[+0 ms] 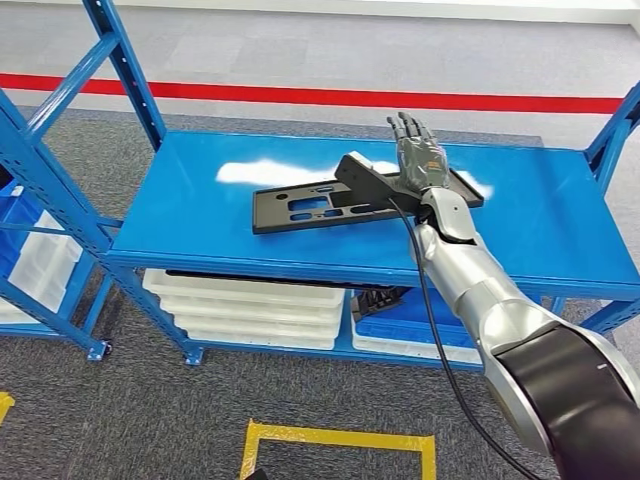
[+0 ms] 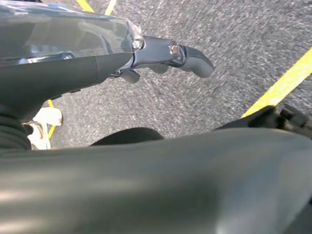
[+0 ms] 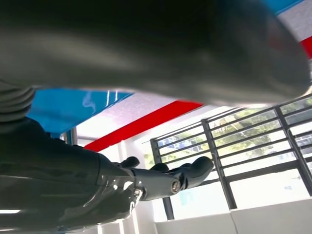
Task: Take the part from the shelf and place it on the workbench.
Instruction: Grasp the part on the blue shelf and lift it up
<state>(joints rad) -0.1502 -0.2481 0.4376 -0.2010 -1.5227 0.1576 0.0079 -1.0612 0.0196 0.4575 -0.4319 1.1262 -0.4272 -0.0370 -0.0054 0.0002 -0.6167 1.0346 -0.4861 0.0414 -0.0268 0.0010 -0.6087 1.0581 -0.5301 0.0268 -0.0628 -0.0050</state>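
The part is a flat black plate with cut-outs, lying on the blue top deck of the shelf. The raised black block above it is the camera mount on my right wrist. My right arm reaches in from the lower right, and my right hand is at the part's right end with its fingers stretched out and apart; whether it touches the plate I cannot tell. The right wrist view shows those fingers straight, with nothing between them. My left hand hangs over the grey floor, fingers extended and holding nothing.
White bins and a blue bin sit on the lower deck. Blue uprights frame the shelf. A second blue rack with a white bin stands at the left. A yellow floor mark lies in front. A person's shoe is near my left side.
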